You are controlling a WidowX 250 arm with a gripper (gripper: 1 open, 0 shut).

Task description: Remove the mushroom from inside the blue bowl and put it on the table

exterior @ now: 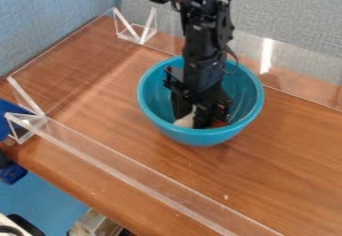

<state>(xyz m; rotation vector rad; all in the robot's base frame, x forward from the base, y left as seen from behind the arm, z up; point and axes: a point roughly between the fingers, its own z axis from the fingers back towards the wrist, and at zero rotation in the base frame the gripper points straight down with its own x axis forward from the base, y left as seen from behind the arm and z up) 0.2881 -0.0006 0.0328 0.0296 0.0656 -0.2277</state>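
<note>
The mushroom (186,120) lies low inside the bowl (156,110), toward its near side, its pale stem partly hidden by the hand (201,114); a bit of reddish cap shows to the right. The bowl, round, deep and glossy teal-blue, stands upright on the reddish-brown wood-grain counter (127,160).

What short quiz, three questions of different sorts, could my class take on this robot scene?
1. True or false: the black robot arm's end effector is down inside the round glossy teal-blue bowl.
2. Fill in the blank: the bowl stands on a reddish-brown wood-grain ______.
3. Which lies in the bowl: (a) the small toy mushroom with the cream-white stem, (b) a yellow sponge, (c) a metal spoon?

Key: 1 true; 2 tabletop; 3 a.
</note>
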